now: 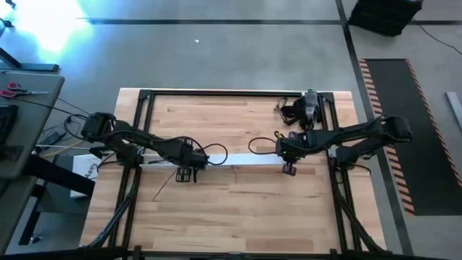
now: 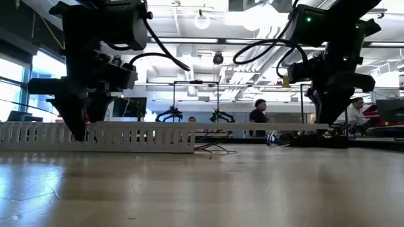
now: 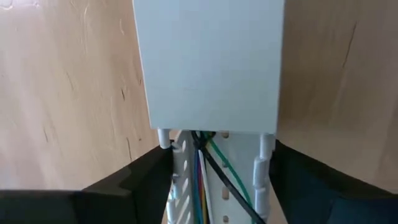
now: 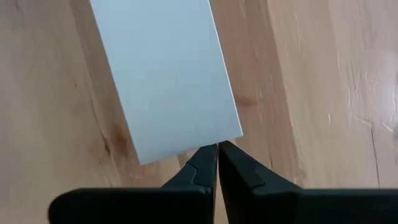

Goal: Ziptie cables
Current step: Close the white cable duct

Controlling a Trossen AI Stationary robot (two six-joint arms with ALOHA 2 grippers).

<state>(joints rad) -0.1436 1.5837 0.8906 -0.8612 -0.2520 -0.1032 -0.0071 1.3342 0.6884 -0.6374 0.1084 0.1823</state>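
On the wooden table (image 1: 238,209), the left gripper (image 3: 214,186) straddles the slotted channel (image 2: 126,137) holding cables (image 3: 208,168); the right gripper (image 4: 217,163), at three o'clock, is shut on nothing at the end of the cover strip (image 4: 165,74).

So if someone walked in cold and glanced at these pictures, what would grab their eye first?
Probably the long white cover strip stretched across the middle of the wooden table, with both dark arms meeting on it. The right pincer is shut and empty at one end of it, while the left pincer straddles the slotted channel, where coloured cables peek out from under the strip.
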